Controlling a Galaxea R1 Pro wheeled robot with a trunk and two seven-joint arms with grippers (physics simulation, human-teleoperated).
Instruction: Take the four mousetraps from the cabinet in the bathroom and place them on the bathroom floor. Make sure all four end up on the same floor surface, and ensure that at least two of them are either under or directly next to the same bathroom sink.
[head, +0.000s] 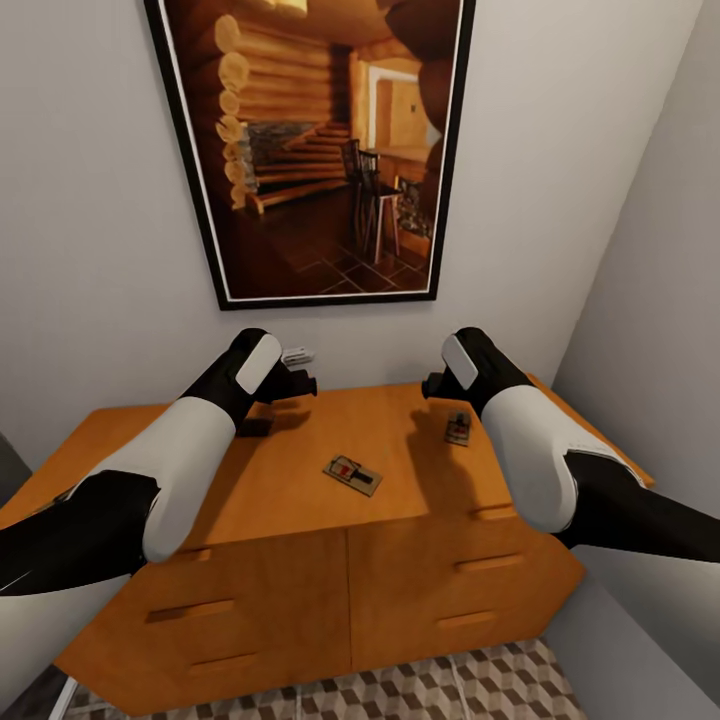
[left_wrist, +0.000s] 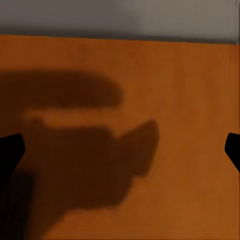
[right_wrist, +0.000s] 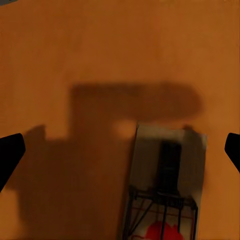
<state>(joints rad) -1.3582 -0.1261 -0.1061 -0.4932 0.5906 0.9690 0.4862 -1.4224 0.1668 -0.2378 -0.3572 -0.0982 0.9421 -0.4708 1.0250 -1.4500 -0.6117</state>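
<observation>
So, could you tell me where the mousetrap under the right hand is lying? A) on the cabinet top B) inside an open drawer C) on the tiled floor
A: the mousetrap lies flat on the cabinet top, below the open right hand.

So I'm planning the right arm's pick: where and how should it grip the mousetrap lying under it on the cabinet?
Come straight down from above. The mousetrap lies flat on the cabinet top, so only its thin edges offer purchase. Close the right gripper across the board's two long edges, probably at the bare wooden end, away from the wire parts. The fingers stand wide enough apart to straddle it.
</observation>
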